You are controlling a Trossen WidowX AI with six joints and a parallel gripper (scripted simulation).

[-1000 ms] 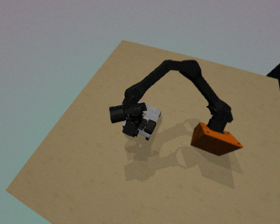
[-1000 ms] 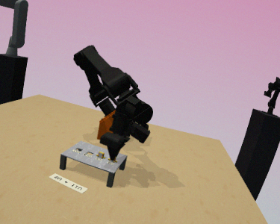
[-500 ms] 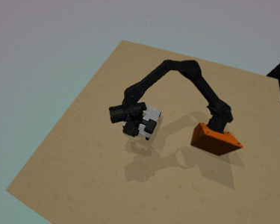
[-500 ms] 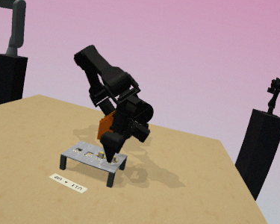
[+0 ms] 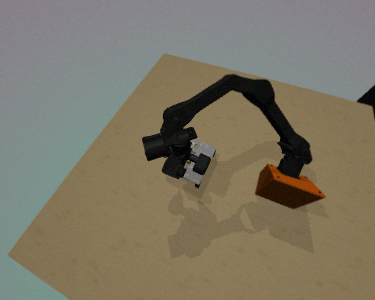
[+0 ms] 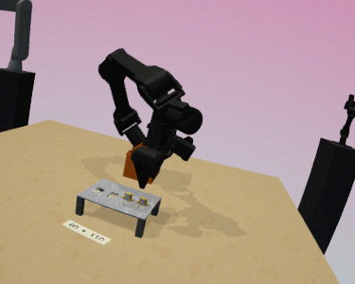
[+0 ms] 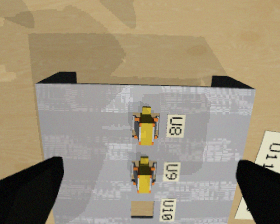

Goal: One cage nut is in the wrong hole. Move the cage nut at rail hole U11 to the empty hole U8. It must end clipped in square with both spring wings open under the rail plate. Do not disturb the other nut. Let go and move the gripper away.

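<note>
Moved cage nut point(image 6: 142, 202) point(image 7: 146, 131): one, yellow top, standing at U8; in the wrist view it lies at 12 o'clock from its neighbour and looks square to the plate.
Other cage nut point(image 6: 128, 197) point(image 7: 144, 180): one, upright at U9, apparently undisturbed.
Hole U10 point(image 6: 113, 195) point(image 7: 142, 209): without a nut, at 6 o'clock from U9 in the wrist view.
Hole U11 point(image 6: 100, 189): dark, no nut seen from where I stand; between 9 and 10 o'clock from U8 in the exterior view.
Rail plate point(image 5: 207, 148) point(image 6: 115, 207) point(image 7: 90, 115): grey, on dark legs, level on the table point(image 5: 112, 205) point(image 6: 44, 170) point(image 7: 150, 15).
Paper card point(image 6: 87, 232): on the table, about 7 o'clock from the plate in the exterior view.
End effector point(image 5: 188, 166) point(image 6: 143, 186) point(image 7: 151, 167): spread wide, pinching nothing; fingers at 9 and 3 o'clock in the wrist view, tips above the plate.
Done: transfer to U8 and release, by my judgement.
Unverified: spring wings under the plate; I cannot tell whether both are open.
Left: drawing the end effector well away, without brushing either nut.
</note>
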